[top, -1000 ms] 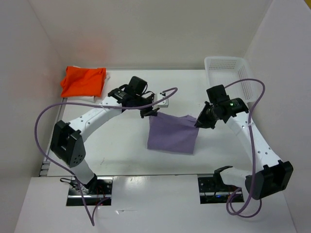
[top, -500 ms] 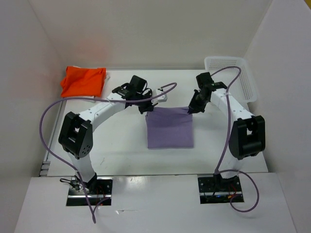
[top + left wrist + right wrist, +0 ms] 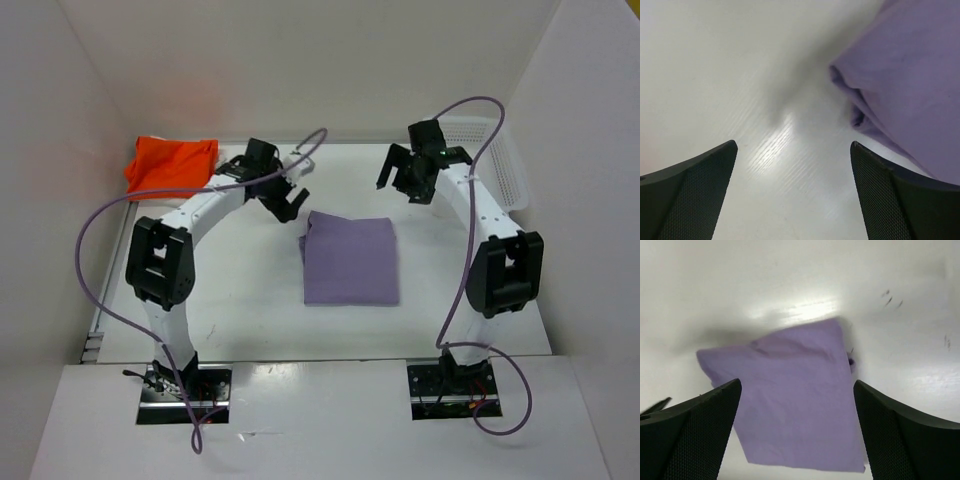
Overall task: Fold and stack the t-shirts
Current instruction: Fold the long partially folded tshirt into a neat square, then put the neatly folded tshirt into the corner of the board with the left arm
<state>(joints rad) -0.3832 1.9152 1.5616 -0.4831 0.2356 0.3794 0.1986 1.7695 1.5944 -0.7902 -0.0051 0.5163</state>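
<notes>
Both jaws wide, empty: left gripper (image 3: pixel 285 199) and right gripper (image 3: pixel 398 179) hover above centre. Lavender t-shirt (image 3: pixel 350 260) lies folded mid-frame, orange t-shirt (image 3: pixel 170 165) upper left. Risk: the lavender's bunched left edge, possibly loose, unfolds if pinched single-layer.

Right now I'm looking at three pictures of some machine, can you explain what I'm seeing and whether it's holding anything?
These are two robot arms bolted at the near edge of a table. The wide picture looks from above and behind them; the other two come from a camera on each wrist, the dark shapes being that arm's own fingers. A folded lavender t-shirt lies mid-table, an orange t-shirt at the far left, a white basket at the far right. The left gripper and right gripper hover open near the lavender shirt's far corners, holding nothing.
</notes>
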